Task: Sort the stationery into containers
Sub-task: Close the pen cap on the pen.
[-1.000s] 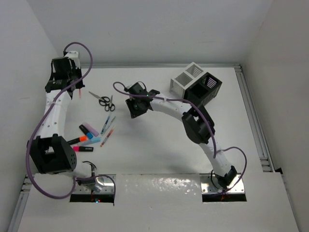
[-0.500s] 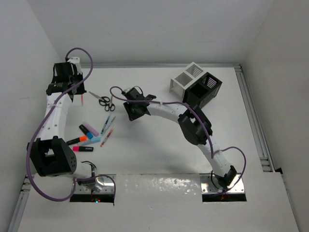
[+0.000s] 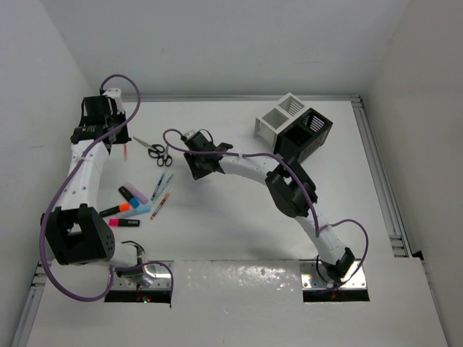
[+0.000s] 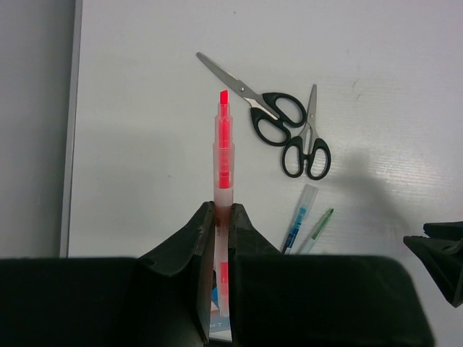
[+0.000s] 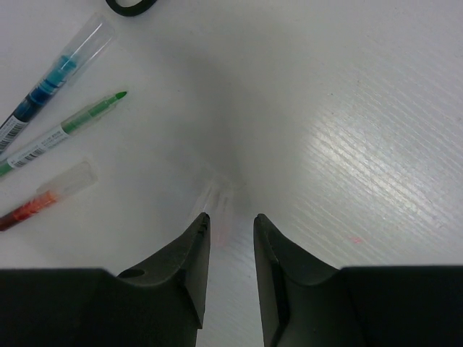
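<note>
Right gripper (image 5: 230, 230) edged left toward green pen (image 5: 72, 124), jaws narrow, empty (next pick likely); left gripper (image 4: 223, 217) clamps uncapped red pen (image 4: 223, 155).

Two scissors (image 4: 246, 92), four pens (image 5: 61, 66), five highlighters (image 3: 134, 194), two boxes (image 3: 268, 129).

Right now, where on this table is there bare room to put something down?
The widest bare stretch lies in front, between the highlighters and the right arm. Crowded: the left, with scissors and pens.
</note>
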Controlling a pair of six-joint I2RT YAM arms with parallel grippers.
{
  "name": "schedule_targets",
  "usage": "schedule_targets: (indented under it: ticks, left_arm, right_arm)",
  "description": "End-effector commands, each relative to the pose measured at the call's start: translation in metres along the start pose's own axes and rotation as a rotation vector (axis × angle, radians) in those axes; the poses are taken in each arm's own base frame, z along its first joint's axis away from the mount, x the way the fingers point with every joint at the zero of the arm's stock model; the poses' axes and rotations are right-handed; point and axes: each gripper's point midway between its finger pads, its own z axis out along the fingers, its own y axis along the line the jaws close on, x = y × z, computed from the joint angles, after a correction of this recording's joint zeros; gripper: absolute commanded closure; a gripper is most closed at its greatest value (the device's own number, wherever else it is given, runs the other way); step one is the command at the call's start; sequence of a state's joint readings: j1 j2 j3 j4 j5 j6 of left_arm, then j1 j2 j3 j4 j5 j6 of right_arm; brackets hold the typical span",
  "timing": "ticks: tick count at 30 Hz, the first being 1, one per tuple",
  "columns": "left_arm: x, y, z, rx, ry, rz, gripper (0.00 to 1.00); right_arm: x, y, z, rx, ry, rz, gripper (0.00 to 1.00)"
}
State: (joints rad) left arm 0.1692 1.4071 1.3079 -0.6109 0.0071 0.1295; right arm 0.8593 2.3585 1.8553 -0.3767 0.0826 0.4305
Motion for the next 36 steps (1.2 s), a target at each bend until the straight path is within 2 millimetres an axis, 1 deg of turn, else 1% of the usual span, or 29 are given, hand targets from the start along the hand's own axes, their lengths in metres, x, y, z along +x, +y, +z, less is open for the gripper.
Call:
schedule_targets:
  ticks: [1, 4, 8, 16, 17, 18, 21, 22, 29, 33, 36]
  left_arm:
    - [-0.011, -0.003, -0.01, 0.001, -0.055, -0.004, 1.0]
    - [-0.01, -0.002, -0.009, 0.0, -0.054, -0.002, 1.0]
    - [-0.01, -0.002, -0.009, 0.001, -0.054, 0.0, 1.0]
    - [-0.014, -0.002, -0.012, 0.0, -0.064, -0.001, 1.0]
    - [-0.013, -0.001, -0.012, -0.001, -0.064, 0.002, 1.0]
    - [-0.014, 0.004, -0.012, -0.028, -0.064, 0.001, 1.0]
    - [-0.014, 0.003, -0.013, -0.029, -0.066, 0.001, 1.0]
    - [-0.014, 0.003, -0.013, -0.029, -0.066, 0.001, 1.0]
    - [-0.02, 0.001, -0.015, -0.014, -0.082, -0.002, 1.0]
    - [-0.027, -0.008, -0.017, 0.036, -0.1, 0.012, 1.0]
    - [-0.029, -0.02, -0.019, 0.102, -0.108, 0.029, 1.0]
  right_arm:
    - [-0.003, 0.006, 0.007, -0.005, -0.027, -0.003, 0.7]
    - [-0.003, 0.007, 0.008, -0.008, -0.028, -0.007, 0.71]
    - [0.0, 0.0, 0.011, 0.027, -0.022, -0.004, 0.73]
    - [0.014, -0.003, 0.02, 0.053, 0.007, 0.007, 0.77]
    - [0.016, -0.004, 0.019, 0.064, 0.015, 0.005, 0.77]
    - [0.016, -0.005, 0.019, 0.074, 0.014, 0.003, 0.78]
    - [0.022, -0.016, 0.018, 0.13, 0.027, 0.005, 0.8]
    - [0.021, -0.018, 0.017, 0.138, 0.024, 0.005, 0.8]
    - [0.038, -0.027, 0.017, 0.175, 0.07, -0.018, 0.82]
    - [0.044, -0.029, 0.017, 0.172, 0.089, -0.021, 0.9]
    - [0.047, -0.03, 0.015, 0.164, 0.097, -0.021, 0.98]
